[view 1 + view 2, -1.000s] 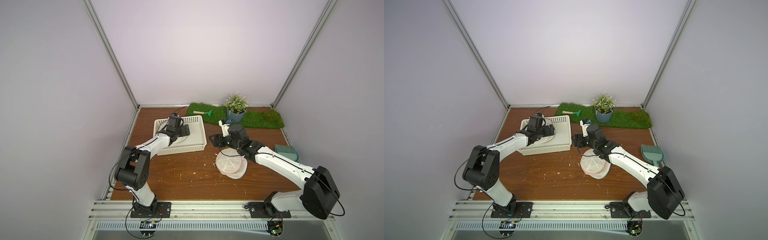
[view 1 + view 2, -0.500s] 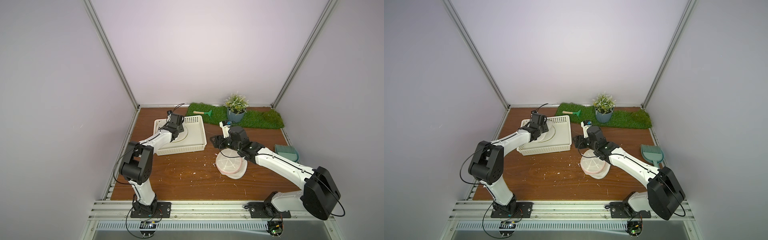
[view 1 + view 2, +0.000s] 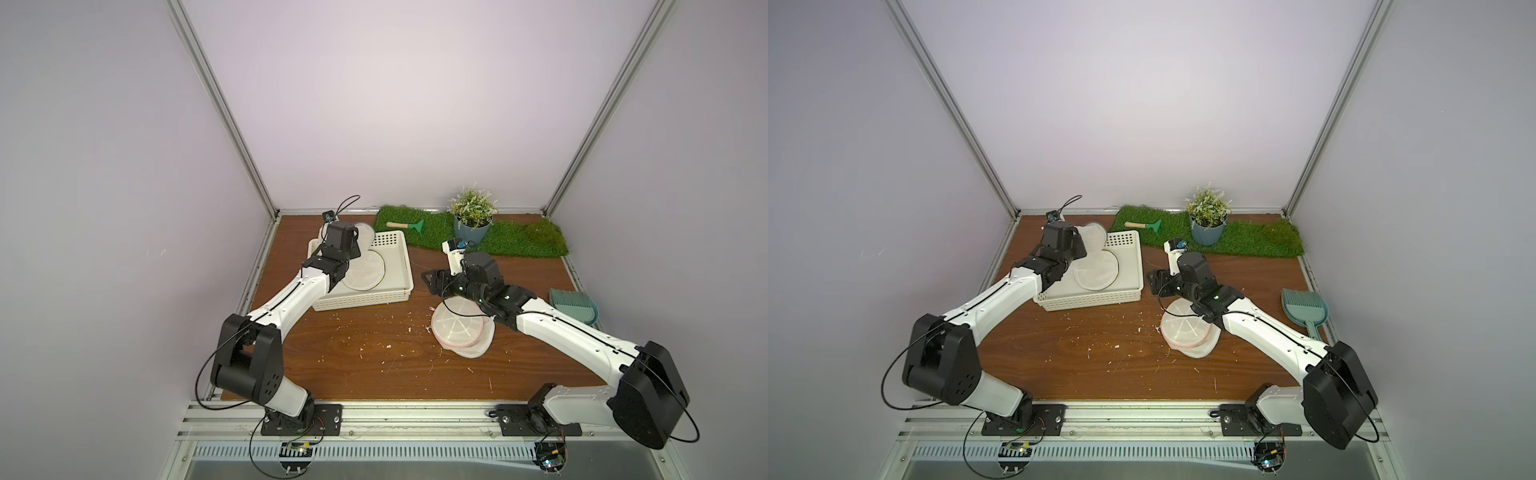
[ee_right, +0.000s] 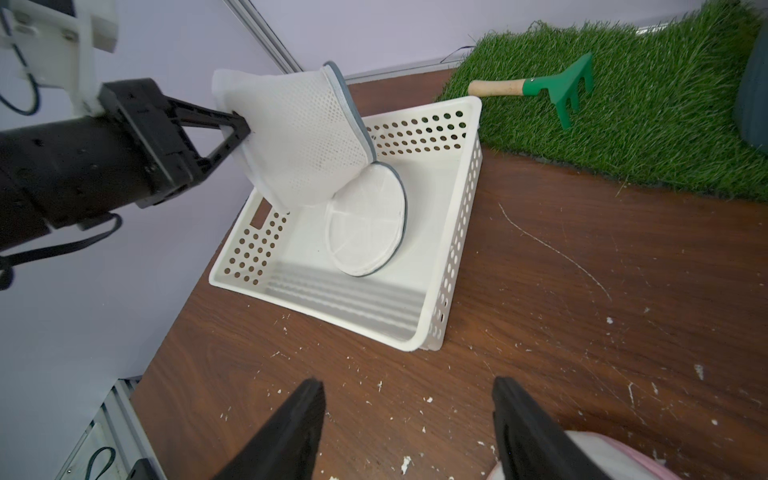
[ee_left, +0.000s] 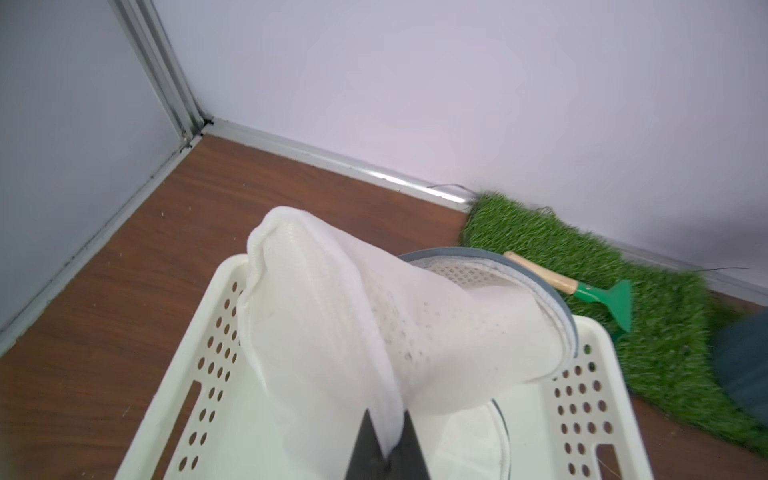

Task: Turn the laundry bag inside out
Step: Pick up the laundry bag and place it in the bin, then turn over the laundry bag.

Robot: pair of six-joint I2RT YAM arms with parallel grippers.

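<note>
**Clerk:** Item one, far left?

**Keeper:** Left claw [image 4: 243, 129]. A second ago it was wide and low in the basket [image 3: 361, 300]; now it is pinched tight on the white mesh of the laundry bag [image 4: 299, 137].

**Clerk:** Bag's place?

**Keeper:** Raised over the basket's far end, with its grey-rimmed mouth tilted away from the claw. Its lower edge touches a round grey-rimmed panel [image 4: 365, 224] lying flat in the basket. Joined or not, I cannot tell.

**Clerk:** Bearing on the task?

**Keeper:** The grip is secured, I judge — the turning itself is still ahead.

**Clerk:** Further right?

**Keeper:** Green rake [image 3: 409, 225] on the grass mat [image 3: 519, 243]. Right claw [image 4: 407, 382] is unchanged — wide, holding nothing, over the bare desk [image 3: 374, 353]. A pink-rimmed bag [image 3: 461, 332] lies flat on the desk, partly under that arm.
</note>
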